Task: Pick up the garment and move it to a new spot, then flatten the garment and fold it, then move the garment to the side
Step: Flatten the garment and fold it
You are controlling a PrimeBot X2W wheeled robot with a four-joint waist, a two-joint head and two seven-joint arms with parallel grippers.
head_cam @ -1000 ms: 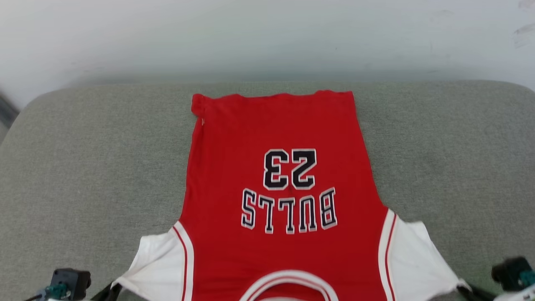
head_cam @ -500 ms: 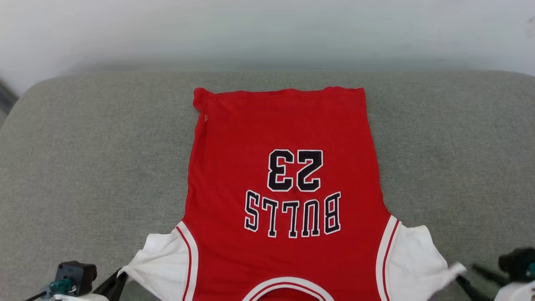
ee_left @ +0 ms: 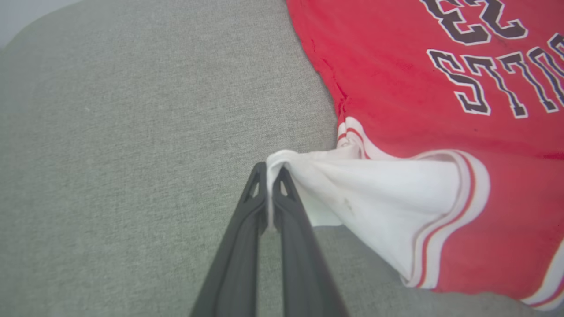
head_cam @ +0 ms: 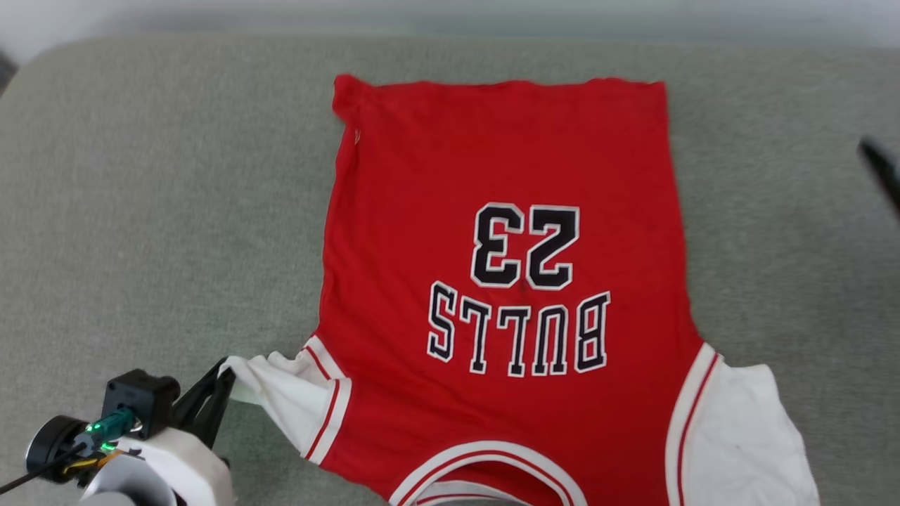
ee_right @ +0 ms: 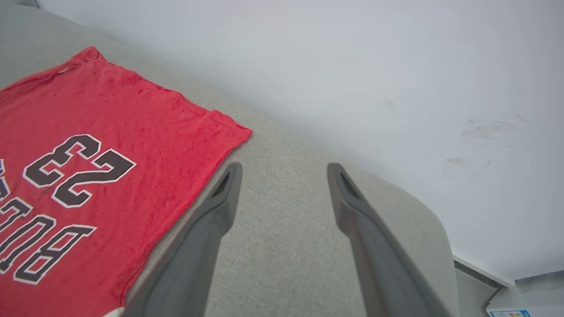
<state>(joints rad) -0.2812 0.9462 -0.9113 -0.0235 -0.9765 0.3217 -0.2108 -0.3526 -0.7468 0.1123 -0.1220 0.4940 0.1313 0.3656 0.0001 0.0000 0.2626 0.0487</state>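
Note:
The garment (head_cam: 506, 176), a red jersey with white sleeves and a black "BULLS 23" print, lies flat and print up on the grey cushion (head_cam: 155, 211), its hem at the far side and its collar toward me. My left gripper (head_cam: 225, 376) is shut on the tip of the white left sleeve (ee_left: 352, 193), which is bunched and pulled taut in the left wrist view, where the gripper (ee_left: 269, 169) pinches the cloth. The right sleeve (head_cam: 738, 436) lies loose on the cushion. My right gripper (ee_right: 284, 169) is open and holds nothing, up beside the garment's (ee_right: 88, 145) far hem corner.
The cushion's rounded far edge (ee_right: 308, 141) meets a pale wall (ee_right: 352, 66). A dark fingertip (head_cam: 879, 165) shows at the head view's right edge. Bare grey fabric lies on both sides of the garment.
My right gripper has opened and let go of the right sleeve, then swung up and away toward the far hem. The left gripper still holds its sleeve. The head camera has tilted down.

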